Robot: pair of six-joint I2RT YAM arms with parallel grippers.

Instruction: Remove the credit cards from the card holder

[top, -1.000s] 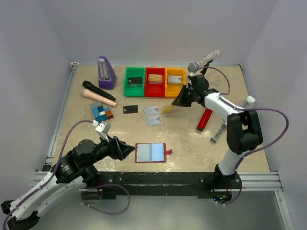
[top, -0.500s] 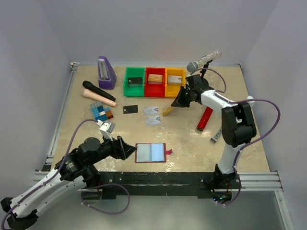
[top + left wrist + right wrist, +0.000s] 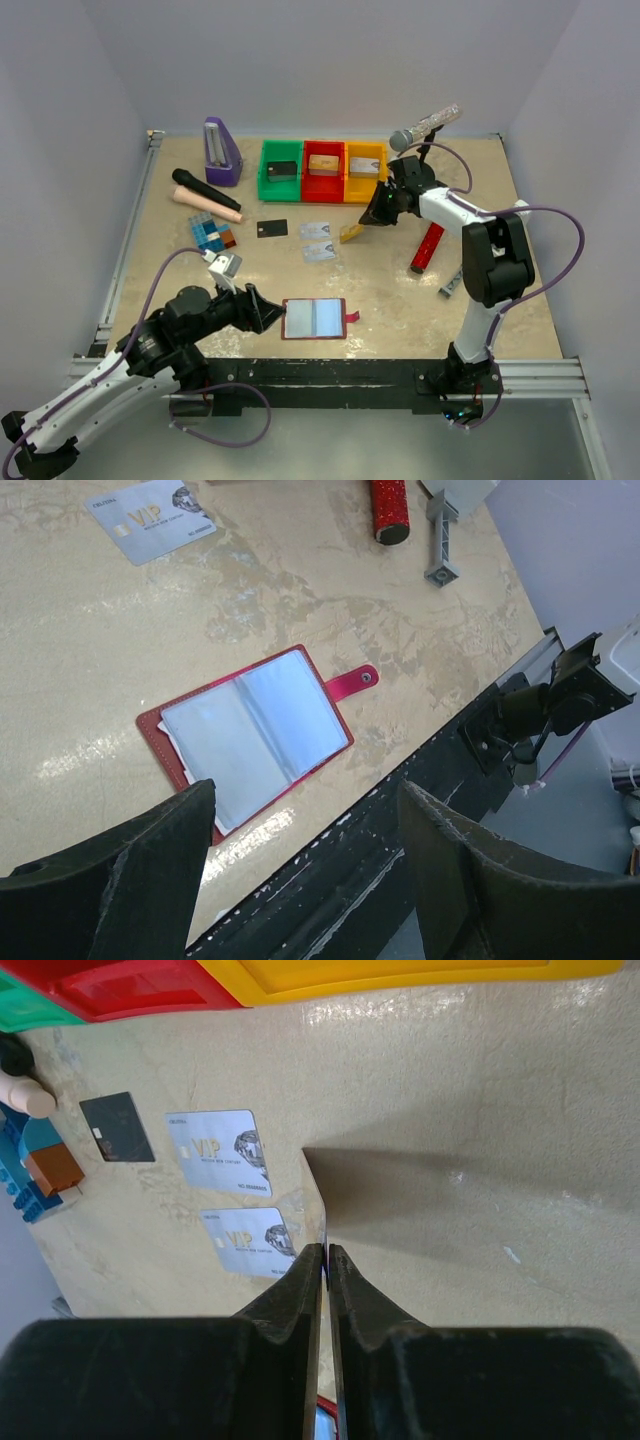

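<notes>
Right wrist: right claw [image 3: 327, 1252] pinches gold card [image 3: 350, 233] edge-on (arm stretched forward); left claw [image 3: 300, 800] gaping.

A green bin [image 3: 282, 146], red bin [image 3: 323, 145] and yellow bin [image 3: 366, 147] line the worktop's [image 3: 400, 300] far edge, a purple metronome [image 3: 221, 152] beside them.

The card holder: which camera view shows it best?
The left wrist view: the card holder lies open and near, pockets and snap tab clear. The top view shows it small; the right wrist view, barely a sliver.
</notes>
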